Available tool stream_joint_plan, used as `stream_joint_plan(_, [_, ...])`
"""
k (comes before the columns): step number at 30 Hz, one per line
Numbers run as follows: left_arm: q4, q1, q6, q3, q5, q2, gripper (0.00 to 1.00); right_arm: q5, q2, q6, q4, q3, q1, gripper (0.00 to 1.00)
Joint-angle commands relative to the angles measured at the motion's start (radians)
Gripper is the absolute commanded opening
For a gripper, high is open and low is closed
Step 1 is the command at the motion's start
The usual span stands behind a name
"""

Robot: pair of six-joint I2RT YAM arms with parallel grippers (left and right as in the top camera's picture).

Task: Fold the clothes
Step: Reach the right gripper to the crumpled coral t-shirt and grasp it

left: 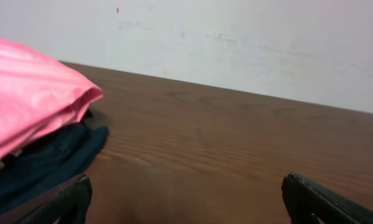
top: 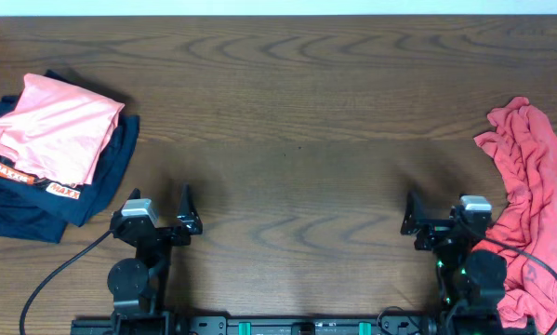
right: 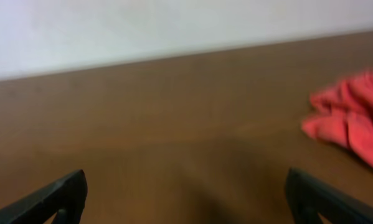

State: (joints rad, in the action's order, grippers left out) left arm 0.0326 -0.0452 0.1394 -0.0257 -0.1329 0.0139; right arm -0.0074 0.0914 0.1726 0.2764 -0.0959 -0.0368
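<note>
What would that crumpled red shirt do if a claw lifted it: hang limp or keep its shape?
Probably limp: the red shirt lies in a wrinkled heap, so it looks like soft cloth. Lifted at one spot, it would likely drape down. Pushed, it might bunch rather than slide.

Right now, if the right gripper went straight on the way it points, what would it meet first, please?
Nothing nearby: the right gripper, jaws open, faces bare table, and the way looks free to the far edge. The coral-red t-shirt lies off to its right, outside that line, though depth is unclear.
</note>
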Motion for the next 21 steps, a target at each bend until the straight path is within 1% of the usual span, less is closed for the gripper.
stream_joint_plan(1, [0.04, -0.004, 0.05, -0.011, -0.086, 0.039, 0.98, 0.038, 0.068, -0.025, 0.071, -0.098, 0.011, 0.99])
stream_joint_plan(4, [0.062, -0.004, 0.075, -0.061, -0.144, 0.118, 0.98, 0.068, 0.178, -0.031, 0.139, -0.203, 0.011, 0.99])
stream_joint_plan(6, [0.116, -0.004, 0.103, -0.124, -0.149, 0.2, 0.98, 0.077, 0.273, -0.011, 0.211, -0.29, 0.011, 0.99])
stream_joint_plan(9, [0.205, -0.004, 0.106, -0.234, -0.159, 0.322, 0.98, 0.098, 0.413, 0.007, 0.339, -0.412, 0.011, 0.99])
stream_joint_plan(15, [0.49, -0.004, 0.106, -0.536, -0.174, 0.612, 0.98, 0.176, 0.757, 0.063, 0.648, -0.679, 0.012, 0.99])
stream_joint_plan(18, [0.642, -0.004, 0.106, -0.666, -0.174, 0.732, 0.98, 0.156, 0.886, 0.062, 0.691, -0.743, 0.012, 0.99])
stream_joint_plan(21, [0.74, -0.004, 0.106, -0.748, -0.174, 0.819, 0.98, 0.177, 0.976, 0.077, 0.715, -0.742, 0.014, 0.99])
